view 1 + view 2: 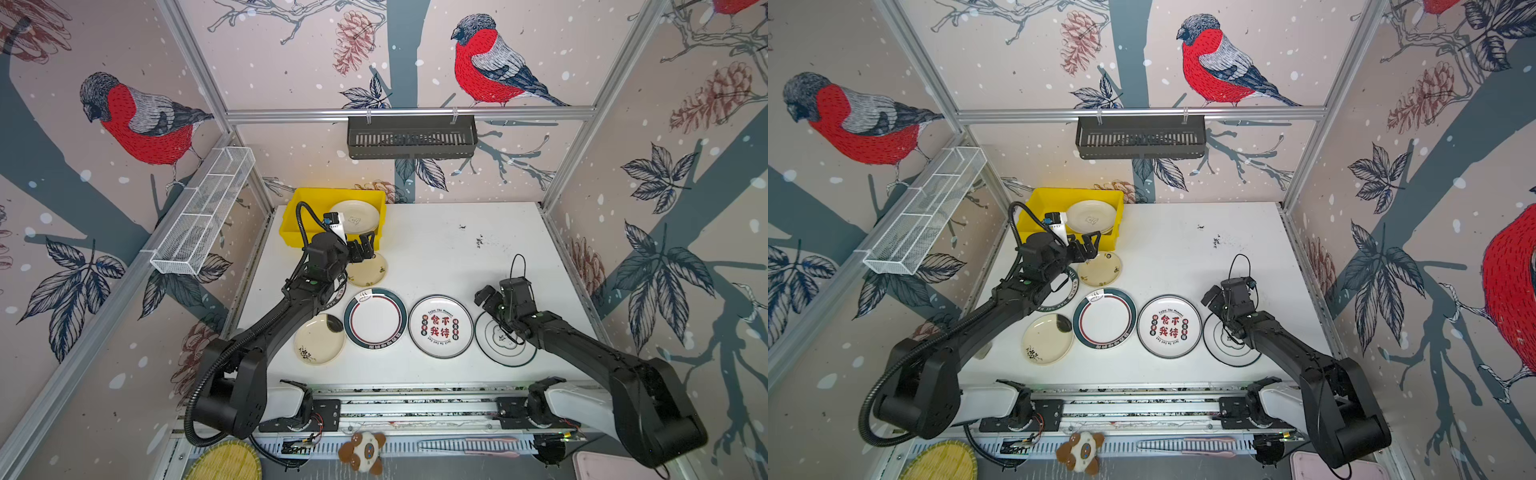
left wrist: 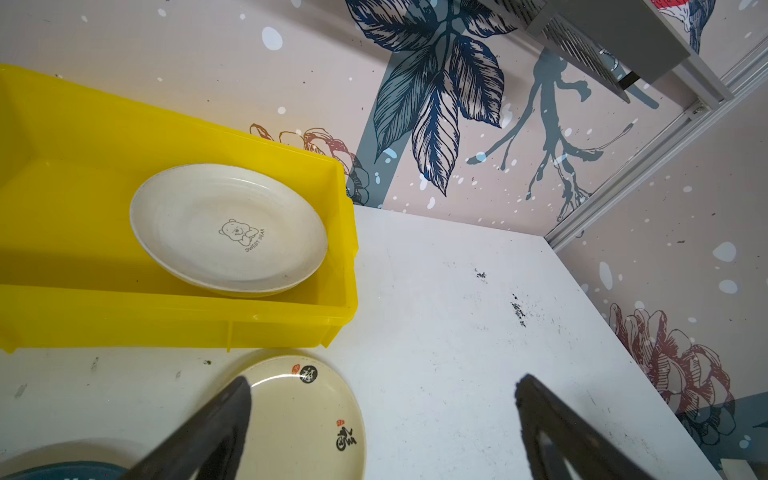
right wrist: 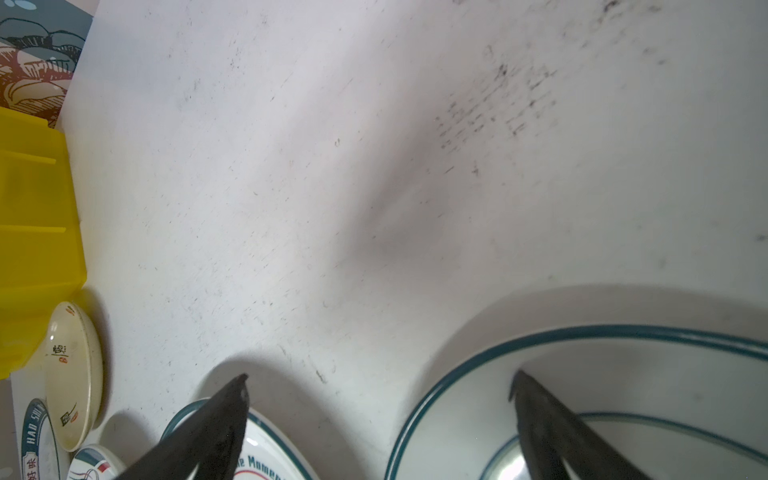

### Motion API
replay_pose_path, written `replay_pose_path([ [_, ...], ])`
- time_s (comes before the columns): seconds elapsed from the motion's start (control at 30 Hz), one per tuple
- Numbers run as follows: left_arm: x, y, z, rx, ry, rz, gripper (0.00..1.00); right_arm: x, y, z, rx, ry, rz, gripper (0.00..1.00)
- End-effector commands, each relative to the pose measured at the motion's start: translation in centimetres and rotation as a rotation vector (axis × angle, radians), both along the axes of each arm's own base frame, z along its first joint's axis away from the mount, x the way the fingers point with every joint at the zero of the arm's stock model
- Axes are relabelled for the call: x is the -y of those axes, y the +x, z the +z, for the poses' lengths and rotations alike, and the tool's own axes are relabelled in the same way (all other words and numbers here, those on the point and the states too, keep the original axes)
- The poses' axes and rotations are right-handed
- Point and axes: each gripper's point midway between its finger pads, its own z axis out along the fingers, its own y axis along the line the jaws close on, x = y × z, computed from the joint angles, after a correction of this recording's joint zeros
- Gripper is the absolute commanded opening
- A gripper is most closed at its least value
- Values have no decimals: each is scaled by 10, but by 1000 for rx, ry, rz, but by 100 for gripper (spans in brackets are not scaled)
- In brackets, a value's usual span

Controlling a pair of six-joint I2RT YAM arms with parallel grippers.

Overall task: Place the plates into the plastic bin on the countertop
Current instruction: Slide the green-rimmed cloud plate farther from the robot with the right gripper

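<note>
The yellow plastic bin (image 1: pixel 332 194) (image 2: pixel 124 320) stands at the countertop's (image 1: pixel 478 266) far left corner with a cream bear plate (image 1: pixel 354 217) (image 2: pixel 228 228) inside. My left gripper (image 1: pixel 363 246) (image 2: pixel 382 382) hangs open and empty just in front of the bin, over a small cream plate (image 1: pixel 370 272) (image 2: pixel 299 415). A row of plates lies nearer: a cream one (image 1: pixel 319 339), a green-rimmed one (image 1: pixel 375 318), one with Chinese writing (image 1: pixel 440 326), and a thin-rimmed white one (image 1: pixel 498 347) (image 3: pixel 582 374). My right gripper (image 1: pixel 484 297) (image 3: pixel 380 376) is open at the rim of the last one. Another plate (image 1: pixel 1069 286) is mostly hidden under the left arm.
A black slotted basket (image 1: pixel 411 137) hangs on the back wall and a white wire basket (image 1: pixel 203 212) on the left wall. A woven bamboo disc (image 1: pixel 224 461) and a plush toy (image 1: pixel 363 451) lie below the front rail. Dark specks (image 1: pixel 480 241) mark the countertop.
</note>
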Motion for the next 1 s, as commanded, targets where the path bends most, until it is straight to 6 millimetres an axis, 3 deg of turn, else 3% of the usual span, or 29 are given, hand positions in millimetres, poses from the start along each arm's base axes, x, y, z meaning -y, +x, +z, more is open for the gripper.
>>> replay_pose_path([
  [0.0, -1, 1, 4, 22, 10, 8, 98, -2, 5, 2, 16, -1, 23, 99],
  [0.17, 1, -1, 1, 12, 2, -5, 98, 1, 4, -3, -1, -25, 35, 100],
  [0.4, 2, -3, -3, 3, -9, -11, 98, 6, 15, 4, 36, -17, 7, 100],
  [0.63, 10, -12, 4, 29, -15, -46, 98, 9, 25, -1, 15, -34, 4, 99],
  [0.97, 23, -22, 6, 27, 3, -70, 98, -1, 62, 3, 35, -24, 27, 100],
])
